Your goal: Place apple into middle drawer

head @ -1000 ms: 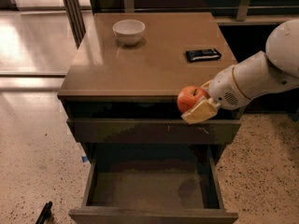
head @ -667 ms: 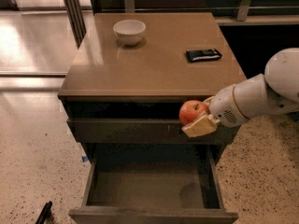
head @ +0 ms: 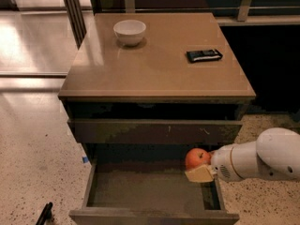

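In the camera view, the gripper (head: 201, 167) reaches in from the right at the level of the open middle drawer (head: 140, 187). It is closed on the apple (head: 196, 158). One tan finger pad (head: 200, 174) shows under the fruit, and the other finger is hidden behind it.

The apple hangs over the drawer's right rear part, just below the closed upper drawer (head: 154, 131) and near the right wall. It seems to be clear of the floor, though how high it sits cannot be told.

On progress, the drawer is already pulled out and its floor is bare, and the apple is gripped and already lies within the drawer's outline. What is left is probably a short lowering, opening the fingers and drawing the arm back out. Nothing in the task wording asks for the drawer to be closed.

On orientation, the apple is nearly round and has no clear long axis. A paler patch faces up and to the right, toward the gripper. The stem cannot be made out, so which way its core points cannot be told. Being round, it may roll a little once it is let go.

On the cabinet top (head: 159, 74), a white bowl (head: 130, 31) and a flat black object (head: 204, 55) sit well apart from the work.
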Action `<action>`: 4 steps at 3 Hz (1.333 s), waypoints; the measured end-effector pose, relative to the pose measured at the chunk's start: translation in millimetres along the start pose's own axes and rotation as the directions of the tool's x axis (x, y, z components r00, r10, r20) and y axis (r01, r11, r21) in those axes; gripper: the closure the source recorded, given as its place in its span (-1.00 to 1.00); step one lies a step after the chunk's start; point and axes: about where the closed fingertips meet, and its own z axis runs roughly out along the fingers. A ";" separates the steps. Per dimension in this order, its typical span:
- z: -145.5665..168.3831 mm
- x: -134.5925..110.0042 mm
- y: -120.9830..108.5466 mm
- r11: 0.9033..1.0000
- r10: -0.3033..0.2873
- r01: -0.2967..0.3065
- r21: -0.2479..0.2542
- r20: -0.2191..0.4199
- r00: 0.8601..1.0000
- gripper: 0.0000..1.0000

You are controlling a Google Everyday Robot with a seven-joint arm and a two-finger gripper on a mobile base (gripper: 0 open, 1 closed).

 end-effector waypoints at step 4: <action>193.5 114.9 0.6 0.964 0.091 -0.153 -0.219 -0.271 0.958 1.00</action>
